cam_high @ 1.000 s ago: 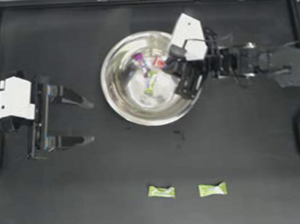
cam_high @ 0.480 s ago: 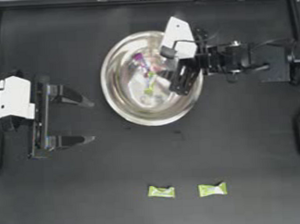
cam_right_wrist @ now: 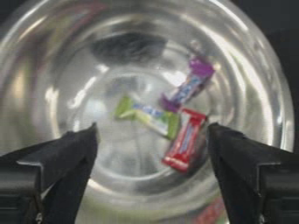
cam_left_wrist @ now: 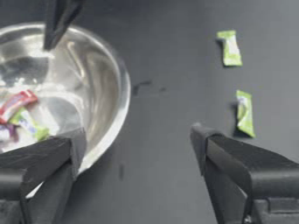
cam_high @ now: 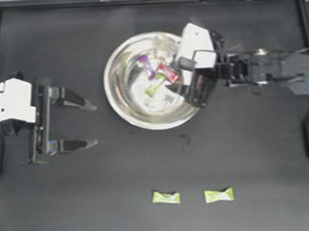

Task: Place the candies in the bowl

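The shiny silver bowl sits at the table's middle back. Inside it lie a purple candy, a green candy and a red candy. My right gripper hangs over the bowl's right part, open and holding nothing. Two more green candies lie on the table near the front edge. My left gripper is parked at the left, open, facing the bowl.
A dark table with raised borders at the back and sides. The two front candies lie well apart from the bowl, with bare table between.
The right gripper stayed over the bowl and the red candy now lies in the bowl with the others. The left arm has not moved.
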